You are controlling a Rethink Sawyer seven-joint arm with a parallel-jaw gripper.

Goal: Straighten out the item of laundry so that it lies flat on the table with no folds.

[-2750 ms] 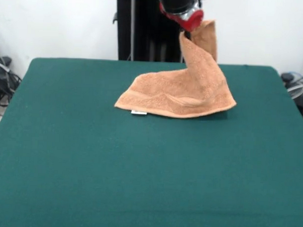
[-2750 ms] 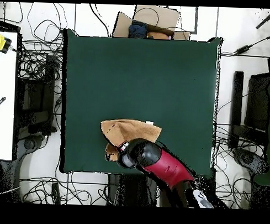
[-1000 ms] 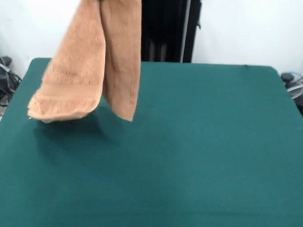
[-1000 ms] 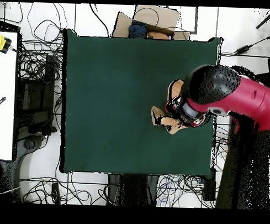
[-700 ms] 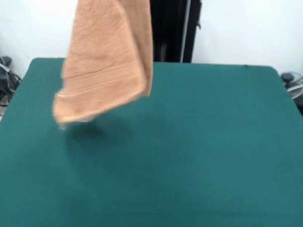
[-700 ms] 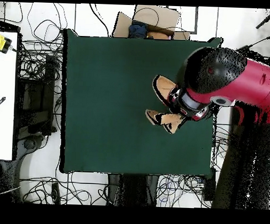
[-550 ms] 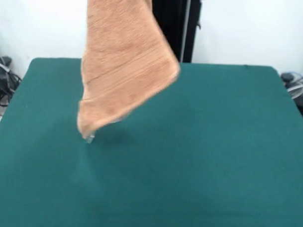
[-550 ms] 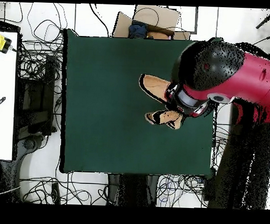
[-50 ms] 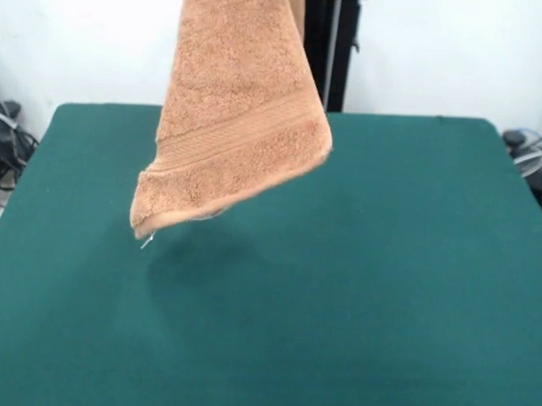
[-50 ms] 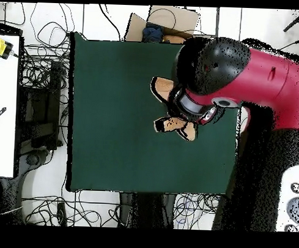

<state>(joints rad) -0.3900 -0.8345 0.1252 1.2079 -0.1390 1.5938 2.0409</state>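
The item of laundry (image 9: 238, 122), an orange-tan terry towel, hangs in the air from above the picture's top edge in the front view. Its lower edge with the border band swings clear of the green table (image 9: 384, 287), and a small white tag (image 9: 148, 241) dangles at its lowest corner. In the overhead view the arm's red and black end (image 10: 205, 76) covers the gripper, and only bits of the towel (image 10: 172, 125) show past it. The towel is held off the table, so the gripper is shut on it.
Tangled cables (image 10: 43, 70) lie on the floor round the table. A cardboard box (image 10: 171, 22) sits past one table edge. A white bench (image 10: 4, 105) with a yellow tool (image 10: 1, 47) stands at the side.
The towel, earlier lifted by one corner with the rest on the table, now hangs fully off it. Over the last second it has swung right in the front view.
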